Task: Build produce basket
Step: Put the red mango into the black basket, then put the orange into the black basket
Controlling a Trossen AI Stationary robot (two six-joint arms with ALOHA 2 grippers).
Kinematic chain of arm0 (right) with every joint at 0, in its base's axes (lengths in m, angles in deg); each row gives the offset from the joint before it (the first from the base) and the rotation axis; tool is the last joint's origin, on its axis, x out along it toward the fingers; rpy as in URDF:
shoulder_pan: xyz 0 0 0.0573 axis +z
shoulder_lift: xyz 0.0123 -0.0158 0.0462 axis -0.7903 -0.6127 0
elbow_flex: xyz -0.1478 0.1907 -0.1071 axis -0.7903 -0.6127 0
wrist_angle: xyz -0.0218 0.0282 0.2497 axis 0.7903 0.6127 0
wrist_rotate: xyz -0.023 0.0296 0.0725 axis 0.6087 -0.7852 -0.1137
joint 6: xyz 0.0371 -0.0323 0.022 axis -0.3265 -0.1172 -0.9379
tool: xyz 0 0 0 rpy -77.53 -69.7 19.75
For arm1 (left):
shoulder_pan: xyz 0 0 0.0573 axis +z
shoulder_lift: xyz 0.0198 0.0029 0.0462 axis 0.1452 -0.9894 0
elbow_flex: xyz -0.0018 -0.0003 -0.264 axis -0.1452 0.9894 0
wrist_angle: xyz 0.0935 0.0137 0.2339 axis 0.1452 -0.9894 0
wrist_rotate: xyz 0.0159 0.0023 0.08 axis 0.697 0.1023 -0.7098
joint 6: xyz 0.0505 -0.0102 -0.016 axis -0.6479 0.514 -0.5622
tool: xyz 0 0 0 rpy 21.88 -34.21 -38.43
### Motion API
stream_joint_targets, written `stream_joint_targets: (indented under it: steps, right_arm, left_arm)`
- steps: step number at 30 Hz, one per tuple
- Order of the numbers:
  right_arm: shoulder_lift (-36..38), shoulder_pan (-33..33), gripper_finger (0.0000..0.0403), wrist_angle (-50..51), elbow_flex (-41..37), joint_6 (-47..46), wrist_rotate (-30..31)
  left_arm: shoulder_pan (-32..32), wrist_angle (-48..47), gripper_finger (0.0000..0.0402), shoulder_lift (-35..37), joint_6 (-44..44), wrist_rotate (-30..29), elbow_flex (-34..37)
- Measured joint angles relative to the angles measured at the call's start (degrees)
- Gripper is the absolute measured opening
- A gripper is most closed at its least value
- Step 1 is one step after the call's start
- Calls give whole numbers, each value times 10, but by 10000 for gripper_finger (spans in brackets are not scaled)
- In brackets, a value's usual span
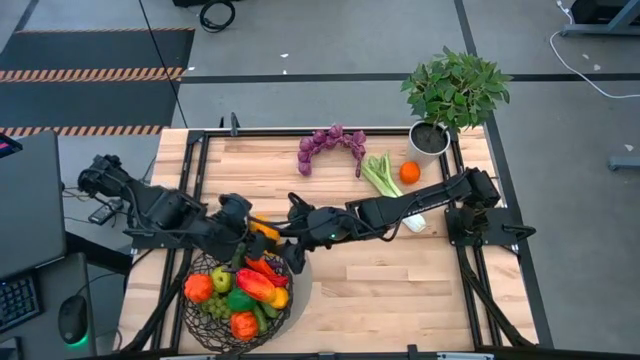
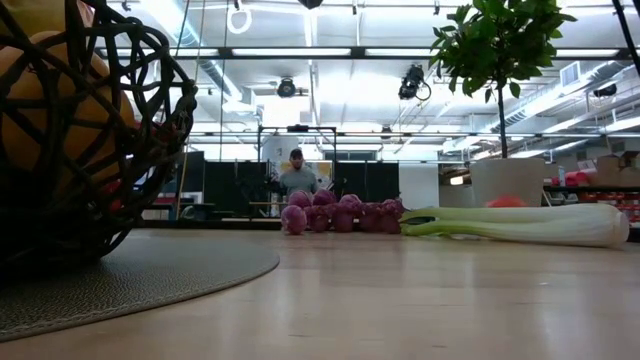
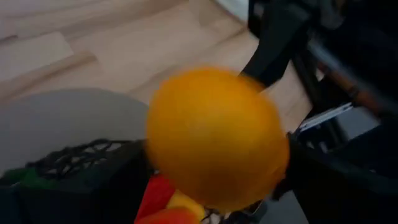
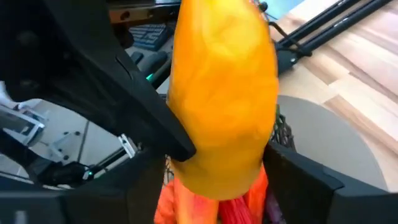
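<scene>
The dark wire basket (image 1: pixel 200 318) stands on a grey round mat near the table's front left and holds several toy fruits and vegetables. It also shows in the low view (image 2: pixel 150 120). An orange-yellow pepper (image 1: pixel 263 232) hangs over the basket's far rim, between my two grippers. My left gripper (image 1: pixel 246 228) comes at it from the left. My right gripper (image 1: pixel 290 228) comes at it from the right. Each wrist view shows the pepper between that arm's own fingers. Purple onions (image 1: pixel 330 145), celery (image 1: pixel 383 177) and an orange (image 1: pixel 409 172) lie at the back of the table. My left gripper has the pepper's rounded body (image 3: pixel 261 180) between its two fingers, coming slantwise down from the table's left. The pepper is lifted clear above the basket. My right gripper has the pepper's sides (image 4: pixel 264 155) between its two fingers, coming about level from the table's right. One finger (image 4: pixel 149 118) of the left gripper lies against the pepper close beside them.
A white pot with a leafy plant (image 1: pixel 452 95) stands at the back right corner. The grey mat (image 1: pixel 302 262) reaches out past the basket. Bare wood lies at the front right (image 1: pixel 400 290). A person stands far off in the room (image 2: pixel 296 175).
</scene>
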Motion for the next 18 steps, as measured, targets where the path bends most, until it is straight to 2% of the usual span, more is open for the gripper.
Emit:
stream_joint_targets:
  steps: [7,14,18]
  right_arm:
    - [2,-1,316,10,1,-2,-32]
    - [2,6,320,31,1,1,-42]
    - [2,7,319,39,1,7,-41]
  left_arm:
    - [-31,-44,349,-4,23,25,1]
    - [-58,-95,320,-2,50,69,1]
    - [-66,-99,307,-1,48,71,1]
